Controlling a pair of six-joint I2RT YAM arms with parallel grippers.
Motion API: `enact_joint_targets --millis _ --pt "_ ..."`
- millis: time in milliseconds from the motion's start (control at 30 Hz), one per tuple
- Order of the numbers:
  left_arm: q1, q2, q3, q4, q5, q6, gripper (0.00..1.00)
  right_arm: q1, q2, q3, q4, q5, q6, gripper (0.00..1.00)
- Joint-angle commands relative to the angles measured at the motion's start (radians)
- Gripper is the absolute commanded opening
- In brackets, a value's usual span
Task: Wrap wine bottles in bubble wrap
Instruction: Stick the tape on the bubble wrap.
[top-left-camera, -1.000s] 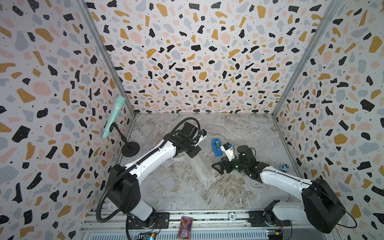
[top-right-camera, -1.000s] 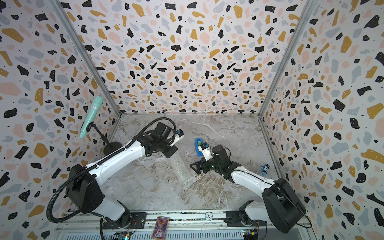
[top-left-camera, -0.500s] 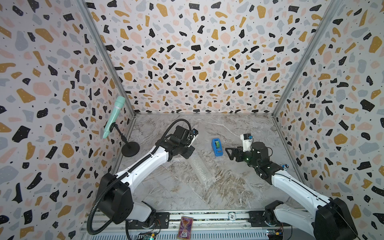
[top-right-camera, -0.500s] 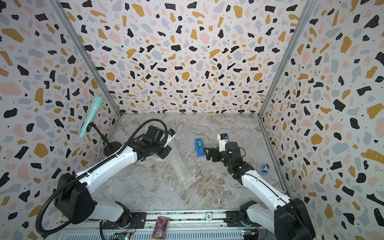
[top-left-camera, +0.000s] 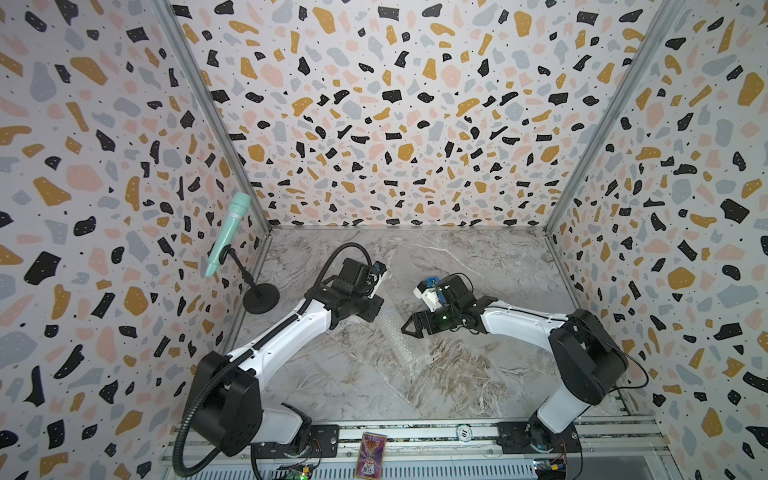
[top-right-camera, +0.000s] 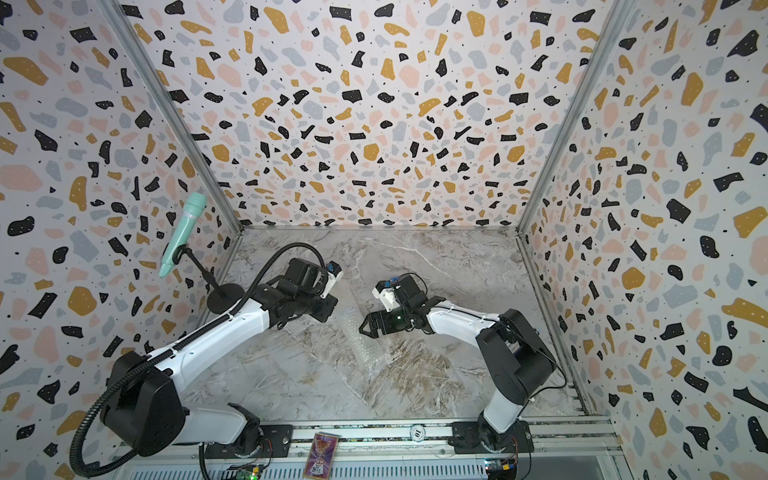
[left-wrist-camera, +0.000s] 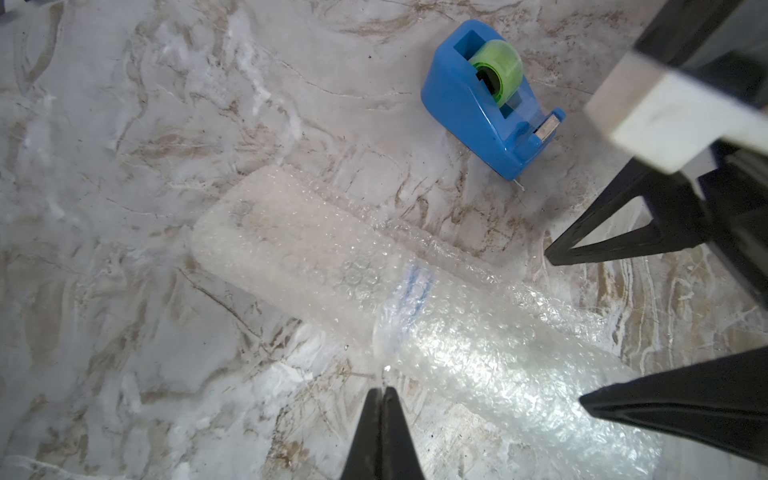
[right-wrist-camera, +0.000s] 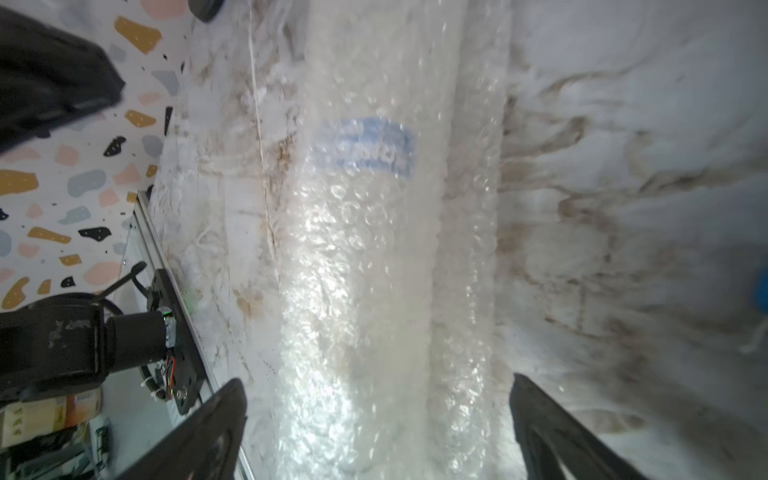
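The clear bottle (left-wrist-camera: 409, 286), blue mark showing, lies flat, rolled inside the glistening bubble wrap (left-wrist-camera: 498, 365).

The right claw (top-left-camera: 408, 324) swings back in beside the wrapped bottle (left-wrist-camera: 332, 270); the left claw (left-wrist-camera: 382, 411) draws away slightly.

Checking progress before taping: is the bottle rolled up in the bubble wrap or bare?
Rolled up. The bottle lies on its side inside the bubble wrap; its blue mark shows only through the bubbles.
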Motion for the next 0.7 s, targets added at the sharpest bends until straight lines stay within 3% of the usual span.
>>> enact_joint_targets --millis 0,200,500,667 --pt "0.008 -0.018 -0.026 0.048 0.034 -0.030 0.00 0.004 0.033 0.038 -0.064 -0.046 -0.025 0.99" --pt "0.012 -0.018 -0.039 0.052 0.042 -0.034 0.00 -0.003 0.119 0.088 -0.101 -0.031 -0.025 0.99" --pt "0.021 -0.003 -0.061 0.079 0.065 -0.055 0.00 -0.009 0.182 0.066 -0.057 -0.144 0.025 1.00" --pt "0.036 0.004 -0.092 0.129 0.093 -0.106 0.00 -0.004 0.175 0.055 -0.051 -0.149 0.028 0.89"
